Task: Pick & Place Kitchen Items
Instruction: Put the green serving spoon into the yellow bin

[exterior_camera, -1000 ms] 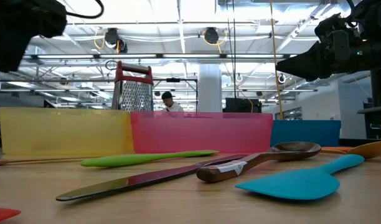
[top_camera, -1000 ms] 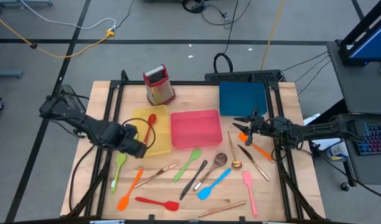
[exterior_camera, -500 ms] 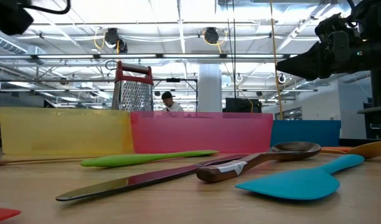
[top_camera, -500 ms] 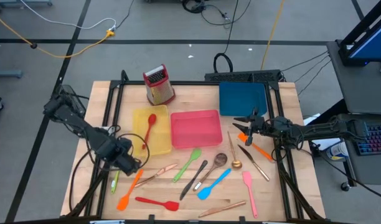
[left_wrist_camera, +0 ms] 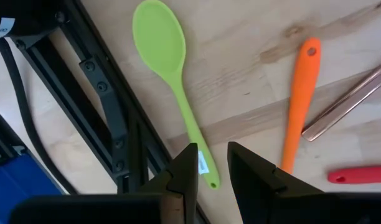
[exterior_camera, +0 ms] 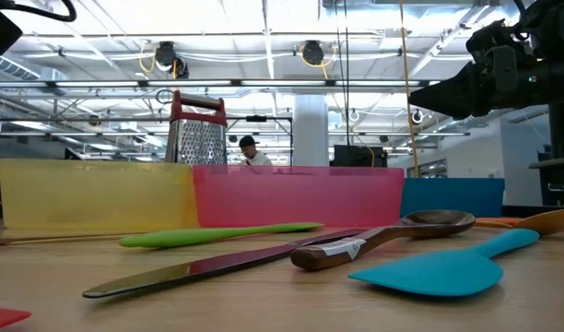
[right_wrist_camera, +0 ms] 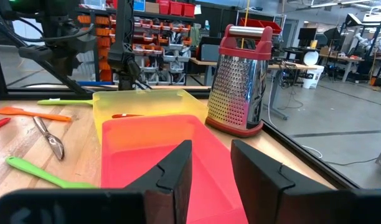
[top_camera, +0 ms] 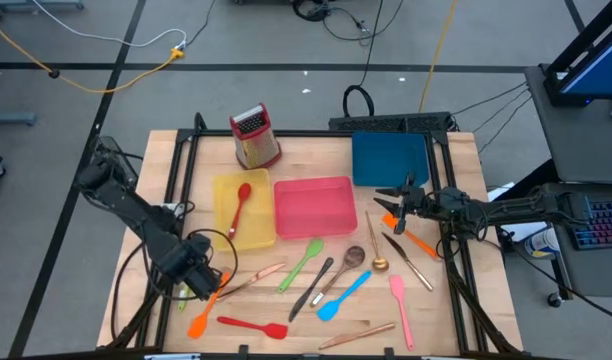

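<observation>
Several slim utensils lie flat on the wooden table. A green spoon lies at the left, beside an orange spatula. My left gripper is open and empty above the green spoon. In the left wrist view the spoon's handle end shows between the fingertips. A red spoon lies in the yellow tray. My right gripper is open and empty, between the pink tray and the blue tray, above another orange spatula.
A red-topped box grater stands upright at the back. Green, blue, pink and red spatulas, plus copper, dark metal and wooden cutlery, lie across the near half. A black frame rail runs beside the green spoon.
My left gripper has gone from the yellow tray's near edge toward the table's near edge and now stands over the green spoon. The red spoon in the yellow tray, which the arm partly covered before, now shows whole.
</observation>
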Available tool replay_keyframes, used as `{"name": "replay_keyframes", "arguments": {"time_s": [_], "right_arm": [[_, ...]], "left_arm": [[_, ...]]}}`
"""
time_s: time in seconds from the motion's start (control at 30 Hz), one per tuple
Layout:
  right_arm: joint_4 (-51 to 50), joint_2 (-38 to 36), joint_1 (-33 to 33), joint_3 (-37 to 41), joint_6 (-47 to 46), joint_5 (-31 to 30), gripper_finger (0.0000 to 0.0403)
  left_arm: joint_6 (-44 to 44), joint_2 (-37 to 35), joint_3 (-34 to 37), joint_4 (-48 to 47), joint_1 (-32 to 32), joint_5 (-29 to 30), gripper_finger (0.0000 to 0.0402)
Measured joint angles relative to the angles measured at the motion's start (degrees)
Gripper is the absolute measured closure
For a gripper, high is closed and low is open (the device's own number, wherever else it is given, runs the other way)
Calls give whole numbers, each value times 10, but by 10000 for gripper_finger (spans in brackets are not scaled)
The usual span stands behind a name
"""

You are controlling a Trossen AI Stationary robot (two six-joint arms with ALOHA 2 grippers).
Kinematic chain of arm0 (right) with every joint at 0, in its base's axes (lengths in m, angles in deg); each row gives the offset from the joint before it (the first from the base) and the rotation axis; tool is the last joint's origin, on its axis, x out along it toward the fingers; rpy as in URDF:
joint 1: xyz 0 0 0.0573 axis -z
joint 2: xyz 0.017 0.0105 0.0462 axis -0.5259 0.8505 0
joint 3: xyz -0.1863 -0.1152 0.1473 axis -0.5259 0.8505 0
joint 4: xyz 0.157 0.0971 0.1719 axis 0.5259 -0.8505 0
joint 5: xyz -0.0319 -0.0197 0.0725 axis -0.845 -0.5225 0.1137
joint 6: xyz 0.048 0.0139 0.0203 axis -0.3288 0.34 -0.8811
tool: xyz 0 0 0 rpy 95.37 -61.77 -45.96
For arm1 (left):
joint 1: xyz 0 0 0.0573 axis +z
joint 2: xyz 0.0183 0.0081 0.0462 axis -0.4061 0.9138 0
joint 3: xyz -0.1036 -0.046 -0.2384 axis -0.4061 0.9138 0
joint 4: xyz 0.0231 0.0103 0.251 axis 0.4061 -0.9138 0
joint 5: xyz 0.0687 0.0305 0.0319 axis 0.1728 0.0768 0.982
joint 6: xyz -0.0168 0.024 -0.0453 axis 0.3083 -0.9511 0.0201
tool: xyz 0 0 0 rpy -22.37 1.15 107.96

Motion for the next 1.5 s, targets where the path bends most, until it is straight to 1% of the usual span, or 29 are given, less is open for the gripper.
{"name": "replay_keyframes", "arguments": {"time_s": [0.43, 0.53, 0.67, 0.83, 1.1, 1.2, 1.27, 1.33, 1.5], "right_arm": [[0, 0, 0, 0, -2, 0, 298], [0, 0, 0, 0, -2, 0, 298], [0, 0, 0, 0, -2, 0, 298], [0, 0, 0, 0, -2, 0, 298], [0, 0, 0, 0, -2, 0, 298], [0, 0, 0, 0, -2, 0, 298], [0, 0, 0, 0, -2, 0, 298], [0, 0, 0, 0, -2, 0, 298], [0, 0, 0, 0, -2, 0, 298]], "left_arm": [[-22, 0, 10, 3, -9, 15, 308], [-27, 0, 26, 21, -9, 11, 308], [-36, 0, 55, 39, -9, -13, 308], [-47, 0, 91, 65, -9, -29, 308], [-28, -1, 163, 163, -8, -35, 309], [-9, -1, 185, 165, -8, -39, 309], [0, -1, 196, 164, -8, -53, 309], [2, -2, 201, 166, -8, -59, 309], [20, -2, 202, 171, -8, -53, 309]]}}
